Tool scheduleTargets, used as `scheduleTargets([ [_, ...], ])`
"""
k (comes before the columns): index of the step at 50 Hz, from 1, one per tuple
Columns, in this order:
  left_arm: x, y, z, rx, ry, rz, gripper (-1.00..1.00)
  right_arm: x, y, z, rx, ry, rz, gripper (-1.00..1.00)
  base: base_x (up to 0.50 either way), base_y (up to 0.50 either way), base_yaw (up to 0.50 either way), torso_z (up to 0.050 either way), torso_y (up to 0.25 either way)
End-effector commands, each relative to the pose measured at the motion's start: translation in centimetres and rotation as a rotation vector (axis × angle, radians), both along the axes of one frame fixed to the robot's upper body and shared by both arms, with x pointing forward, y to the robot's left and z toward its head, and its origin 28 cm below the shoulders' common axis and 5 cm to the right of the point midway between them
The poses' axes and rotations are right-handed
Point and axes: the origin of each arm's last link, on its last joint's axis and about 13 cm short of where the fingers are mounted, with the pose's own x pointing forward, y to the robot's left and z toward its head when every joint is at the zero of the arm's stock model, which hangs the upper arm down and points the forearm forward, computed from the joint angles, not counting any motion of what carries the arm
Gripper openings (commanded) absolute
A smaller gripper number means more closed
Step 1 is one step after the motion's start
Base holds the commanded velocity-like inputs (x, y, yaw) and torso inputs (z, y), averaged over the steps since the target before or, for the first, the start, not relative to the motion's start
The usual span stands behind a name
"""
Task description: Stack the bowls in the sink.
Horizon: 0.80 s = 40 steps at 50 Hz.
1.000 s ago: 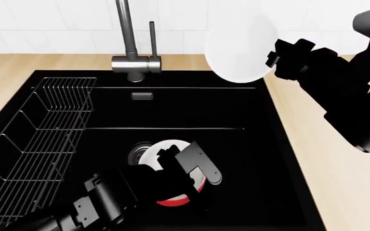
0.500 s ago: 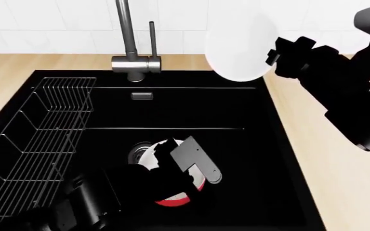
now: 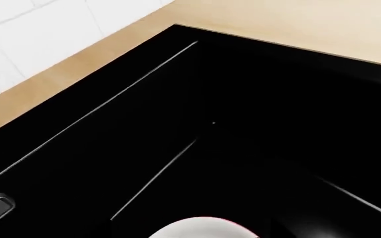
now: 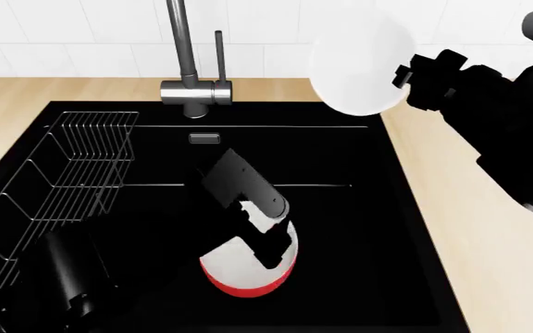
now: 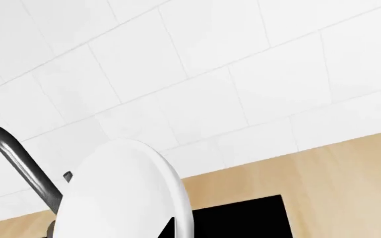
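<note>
The larger bowl (image 4: pixel 248 272), red outside and white inside, rests on the floor of the black sink (image 4: pixel 341 159). My left gripper (image 4: pixel 264 244) is above it and does not hold it. In the left wrist view only a strip of this bowl (image 3: pixel 204 229) shows. The plain white bowl (image 4: pixel 357 66) is held on edge above the sink's back right corner, with my right gripper (image 4: pixel 402 76) shut on its rim. The right wrist view shows that bowl (image 5: pixel 124 193) edge-on against the wall tiles. The drain is hidden.
A tall steel tap (image 4: pixel 185 62) stands at the back middle of the sink. A wire rack (image 4: pixel 58 187) fills the basin's left side. Wooden counter (image 4: pixel 488 263) surrounds the sink, and white tiles (image 4: pixel 63 28) lie behind it.
My left arm has swung round and moved up away from the red bowl on the sink floor, covering the drain. The right gripper and white bowl have shifted slightly right.
</note>
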Motion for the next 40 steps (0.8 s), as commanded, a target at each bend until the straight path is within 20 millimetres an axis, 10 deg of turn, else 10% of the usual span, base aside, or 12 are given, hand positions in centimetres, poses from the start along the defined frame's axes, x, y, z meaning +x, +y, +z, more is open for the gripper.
scheduleTargets([
  [1,-0.3,1.6,1.7,-0.011,-0.085,0.095,1.0,-0.4,-0.3,0.9,-0.002,0.024,-0.028,-1.0,0.0,0.0,0.0,0.0,0.0],
  [40,-2.0,4.6,6.4,-0.142,-0.325,0.333,1.0,-1.8,1.4,1.2,-0.135,0.231,0.084,-1.0,0.0,0.0,0.0,0.0,0.0],
])
